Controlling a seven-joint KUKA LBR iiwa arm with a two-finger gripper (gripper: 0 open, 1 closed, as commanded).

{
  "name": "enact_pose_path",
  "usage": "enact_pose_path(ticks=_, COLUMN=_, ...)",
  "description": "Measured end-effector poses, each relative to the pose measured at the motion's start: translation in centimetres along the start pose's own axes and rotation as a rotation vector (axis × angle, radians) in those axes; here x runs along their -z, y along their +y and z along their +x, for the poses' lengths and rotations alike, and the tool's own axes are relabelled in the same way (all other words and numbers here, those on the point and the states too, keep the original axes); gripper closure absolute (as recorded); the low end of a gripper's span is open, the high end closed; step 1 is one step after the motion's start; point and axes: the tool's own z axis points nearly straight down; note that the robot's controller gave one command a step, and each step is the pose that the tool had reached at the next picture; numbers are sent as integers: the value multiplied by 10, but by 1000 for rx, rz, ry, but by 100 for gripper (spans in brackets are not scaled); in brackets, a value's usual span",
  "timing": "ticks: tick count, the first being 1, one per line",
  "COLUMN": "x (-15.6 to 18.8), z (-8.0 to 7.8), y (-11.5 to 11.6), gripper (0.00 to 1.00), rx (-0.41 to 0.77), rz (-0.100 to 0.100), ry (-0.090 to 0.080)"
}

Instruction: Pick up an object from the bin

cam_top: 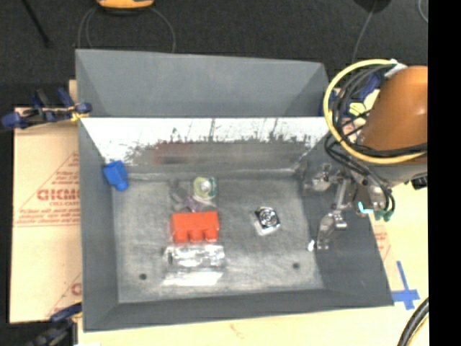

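My gripper (325, 229) hangs over the right side of the bin floor, close to the right wall, with nothing seen in it. Nearest to it, a short way to its left, lies a small shiny silver-and-black thing (267, 220). Further left sits a red block (194, 226) with studs on its front edge. A clear crinkled plastic packet (193, 256) lies just in front of the block. Behind the block rests a small round pale-green and white thing (204, 187).
A blue block (114, 175) leans against the left wall near the back corner. The arm, with its orange cover and looped cables, stands over the bin's right rim. Bare floor lies between the shiny thing and the gripper.
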Motion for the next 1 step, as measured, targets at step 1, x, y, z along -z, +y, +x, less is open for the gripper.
enact_pose_path(ticks=1, x=-170, z=-46, y=18, gripper=0, rx=-152, rz=-2, ry=-15)
